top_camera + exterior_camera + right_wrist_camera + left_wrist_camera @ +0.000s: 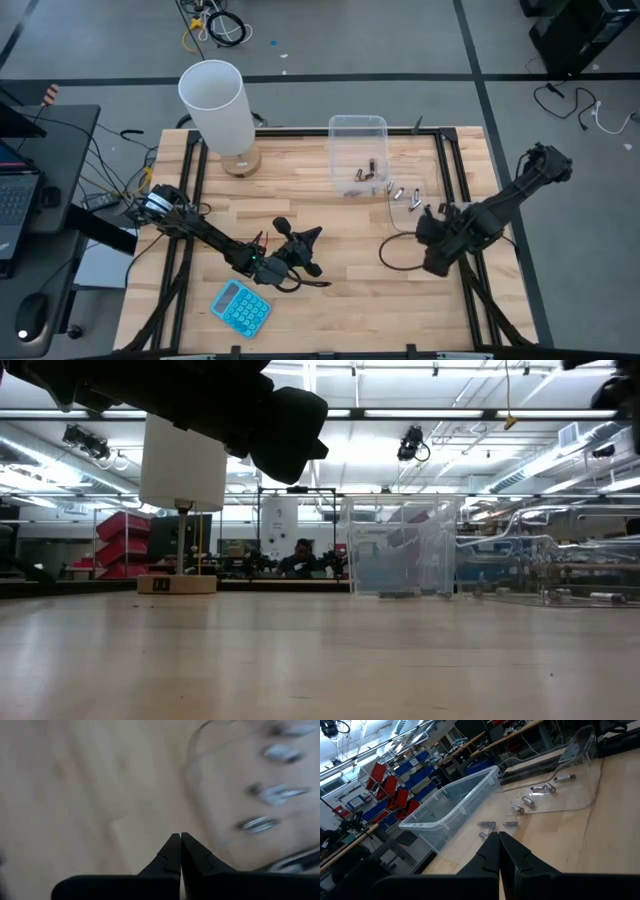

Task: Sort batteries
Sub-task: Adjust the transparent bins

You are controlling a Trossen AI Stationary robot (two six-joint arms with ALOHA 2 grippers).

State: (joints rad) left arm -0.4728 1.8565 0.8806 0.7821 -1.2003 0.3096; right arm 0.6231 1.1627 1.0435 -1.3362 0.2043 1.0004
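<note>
both pincers pressed closed, nothing held. right gripper (432,222) near silvery batteries (403,194); fingers should be parted before one cell is approached squarely, tub (358,150) avoided.

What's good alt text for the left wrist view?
The left gripper, shut and empty, points across a wooden table toward a clear plastic tub. Small batteries lie scattered beside the tub, some on a clear flat tray. Shelves with red and blue bins stand behind.

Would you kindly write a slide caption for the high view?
The left arm rests and the right arm moves, with left gripper and right gripper shut, batteries beside the clear tub.
</note>
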